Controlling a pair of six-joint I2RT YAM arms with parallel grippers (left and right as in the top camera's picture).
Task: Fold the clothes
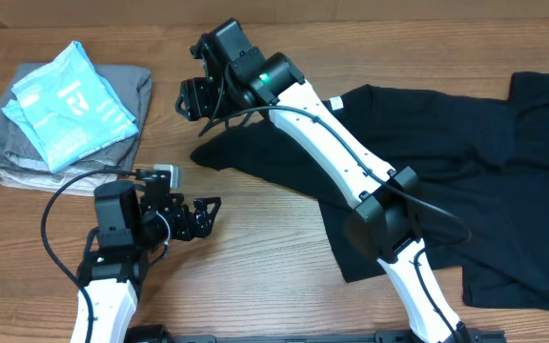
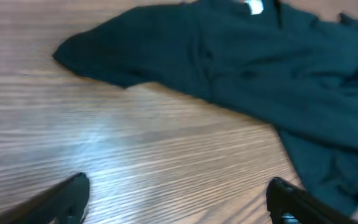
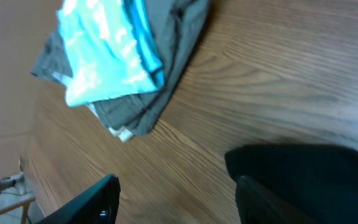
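Note:
A black T-shirt (image 1: pixel 465 181) lies rumpled over the right half of the table, with one sleeve tip (image 1: pixel 213 152) reaching left. In the left wrist view the shirt (image 2: pixel 247 62) fills the top, its white neck label (image 2: pixel 252 6) at the upper edge. My left gripper (image 1: pixel 203 214) is open and empty over bare wood, short of the sleeve; its fingers (image 2: pixel 179 205) are spread wide. My right gripper (image 1: pixel 189 97) is open and empty, just above and beyond the sleeve tip. The sleeve (image 3: pixel 303 171) lies by the right finger of the right gripper (image 3: pixel 179 199).
A stack of folded grey and beige garments (image 1: pixel 127 90) with a light-blue printed garment (image 1: pixel 70 105) on top lies at the far left, also in the right wrist view (image 3: pixel 123 62). The right arm (image 1: pixel 351 157) stretches over the shirt. The wooden table (image 1: pixel 255 248) shows between the arms.

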